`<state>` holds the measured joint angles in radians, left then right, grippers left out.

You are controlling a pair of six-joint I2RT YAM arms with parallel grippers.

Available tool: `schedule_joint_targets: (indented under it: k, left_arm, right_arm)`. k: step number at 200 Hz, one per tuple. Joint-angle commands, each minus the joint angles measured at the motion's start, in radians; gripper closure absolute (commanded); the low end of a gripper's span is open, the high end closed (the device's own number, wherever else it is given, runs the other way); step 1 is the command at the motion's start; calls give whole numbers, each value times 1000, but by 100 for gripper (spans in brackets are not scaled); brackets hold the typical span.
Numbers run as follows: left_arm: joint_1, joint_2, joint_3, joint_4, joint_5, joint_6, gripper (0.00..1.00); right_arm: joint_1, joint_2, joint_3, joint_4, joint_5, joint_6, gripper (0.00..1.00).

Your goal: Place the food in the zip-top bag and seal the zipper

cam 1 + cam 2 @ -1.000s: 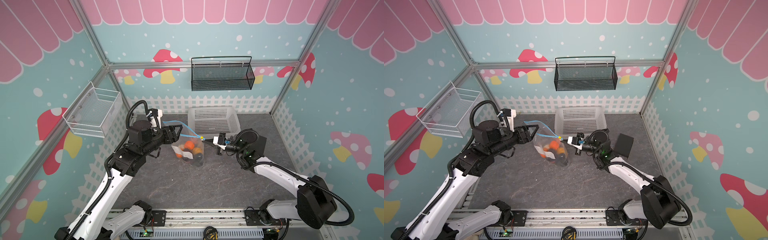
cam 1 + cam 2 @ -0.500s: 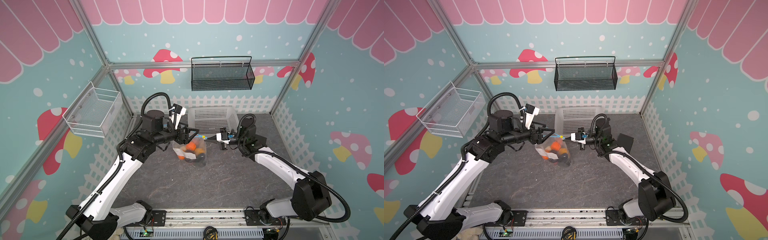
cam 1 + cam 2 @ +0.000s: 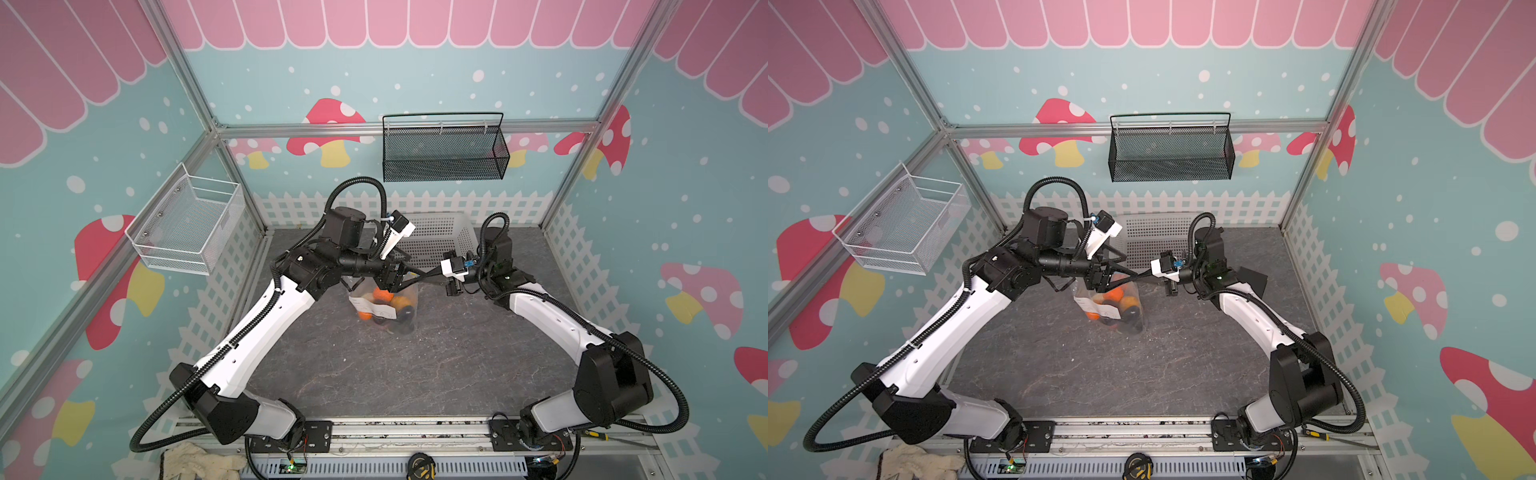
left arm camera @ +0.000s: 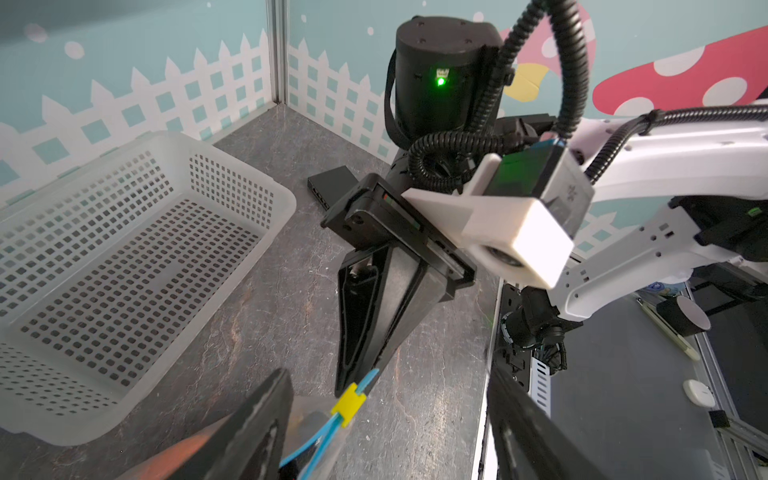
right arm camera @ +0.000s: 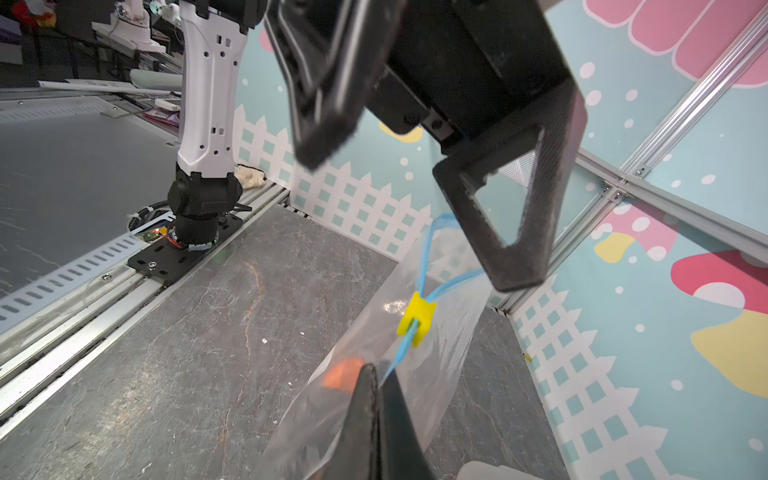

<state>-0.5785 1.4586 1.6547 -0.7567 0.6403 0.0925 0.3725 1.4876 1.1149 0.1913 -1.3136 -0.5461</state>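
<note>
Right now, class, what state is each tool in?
Left tool: open, its jaws either side of the zipper, gripping nothing.
Right tool: closed on the zipper's end, beside the yellow tab.

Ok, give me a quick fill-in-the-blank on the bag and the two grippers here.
1. The right gripper is shut on the ____ zipper.
2. The zipper's slider tab is ____.
3. The left gripper has its jaws ____.
4. The food sits inside the clear ____.

Missing words: blue; yellow; open; bag.
</note>
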Motion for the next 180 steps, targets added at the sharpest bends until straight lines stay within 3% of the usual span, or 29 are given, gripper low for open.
schedule_joint_targets:
  k: [1,79,123,180]
  left_arm:
    - [-15,32,61,-49,33,69,26]
    - [-46,103,132,-210,-15,128,31]
    - [-59,84,111,-213,-50,120,49]
    - [-73,87,111,-212,-131,114,82]
  right_arm:
    - [-12,5,20,-8,-73,-39,100]
    - [-41,-13,16,-7,-85,-34,100]
    - [-47,-15,17,-6,-96,-32,100]
    - [-49,-16,19,-5,-104,-25,100]
